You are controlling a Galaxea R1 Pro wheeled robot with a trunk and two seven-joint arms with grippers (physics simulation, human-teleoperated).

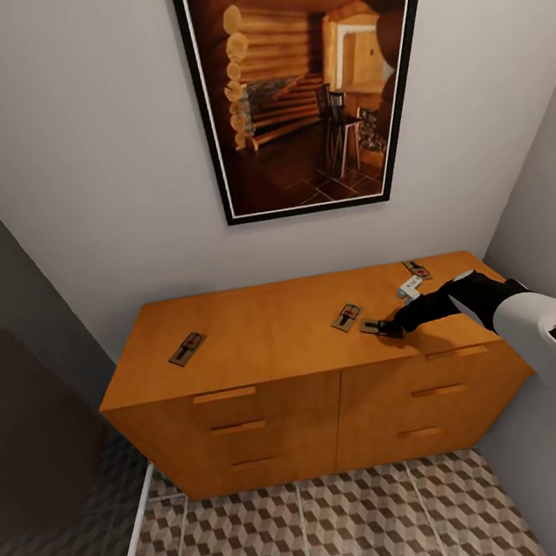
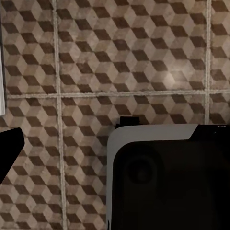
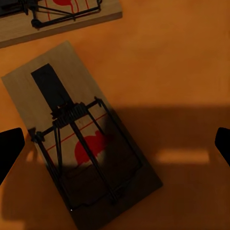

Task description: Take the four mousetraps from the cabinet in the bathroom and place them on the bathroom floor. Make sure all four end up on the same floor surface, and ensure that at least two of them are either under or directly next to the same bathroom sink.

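Observation:
Several mousetraps lie on the flat top of the orange-brown cabinet [image 1: 278, 402]: one at the left [image 1: 186, 349], one right of centre [image 1: 346, 317], one at the back right [image 1: 417, 270]. Another mousetrap [image 3: 81, 143] lies flat right under my right gripper [image 1: 389, 328], which hovers open over it, a dark fingertip [image 3: 9, 153] on either side and not touching. The neighbouring trap [image 3: 57, 14] lies just beyond. My left gripper [image 2: 115, 153] hangs open over the cube-patterned bathroom floor [image 2: 120, 57], holding nothing. The bathroom sink is out of view.
The small white thing near the back right trap is part of my right wrist. A framed picture [image 1: 308, 79] hangs on the wall above. Walls close in on both sides of the cabinet. My own base [image 2: 158, 177] is below the left wrist.

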